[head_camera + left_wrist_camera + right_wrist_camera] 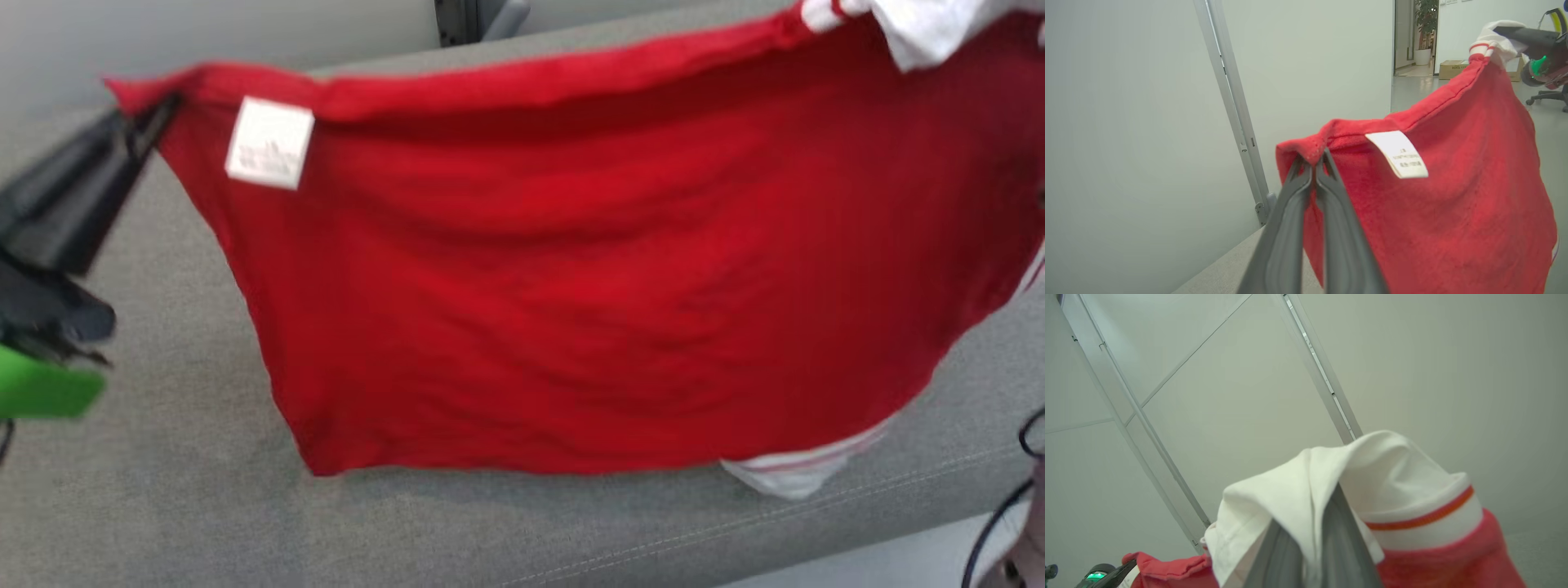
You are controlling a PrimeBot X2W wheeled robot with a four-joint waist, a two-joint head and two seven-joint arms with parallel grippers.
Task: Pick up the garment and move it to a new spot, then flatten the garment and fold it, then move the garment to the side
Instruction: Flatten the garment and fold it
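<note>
Garment (571, 310) hangs stretched over the grey cushion (163, 490), with the left gripper (1314, 157) pinching a red corner and the right gripper (1335, 498) clamped on the white-trimmed end. Such thin bites could slip if the arms pull wider.

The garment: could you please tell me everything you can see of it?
The garment is red, soft knit-looking cloth with white, red-striped trim and a white label near its top edge. It hangs spread, slightly wrinkled, over a grey cushion. The left gripper pinches one red top corner; the right gripper the white end. Whether its bottom touches the cushion is unclear.
</note>
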